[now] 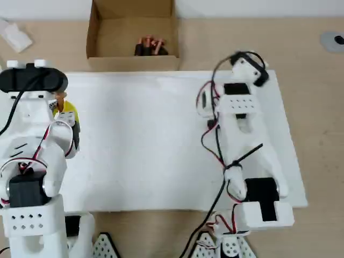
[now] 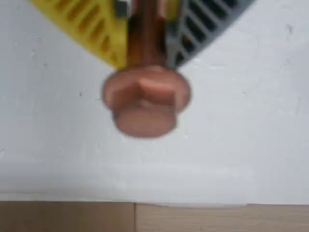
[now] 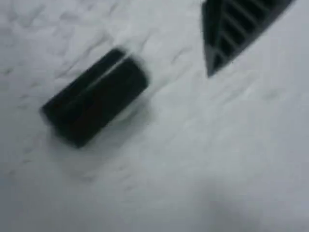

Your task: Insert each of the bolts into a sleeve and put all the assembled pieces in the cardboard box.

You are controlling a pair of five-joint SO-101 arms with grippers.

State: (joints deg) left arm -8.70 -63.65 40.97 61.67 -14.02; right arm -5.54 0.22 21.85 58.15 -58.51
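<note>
My left gripper [image 2: 147, 50] is shut on a copper bolt [image 2: 145, 104], its shank pinched between the yellow and grey fingers and its flanged head sticking out over the white mat [image 2: 251, 125]. In the high view this gripper [image 1: 65, 115] sits at the mat's left edge. A black sleeve [image 3: 94, 99] lies on its side on the mat, apart from my right gripper's dark finger [image 3: 231, 34], which is clear of it. The right gripper [image 1: 207, 106] hangs under its arm at the mat's right-centre. The cardboard box [image 1: 97, 32] at the back holds several assembled pieces [image 1: 150, 47].
The white mat [image 1: 140, 150] covers the table's middle, with wood around it. A white object [image 1: 16, 36] lies at the back left and a grey disc [image 1: 333, 40] at the back right. Red and black cables [image 1: 215, 140] run along the right arm.
</note>
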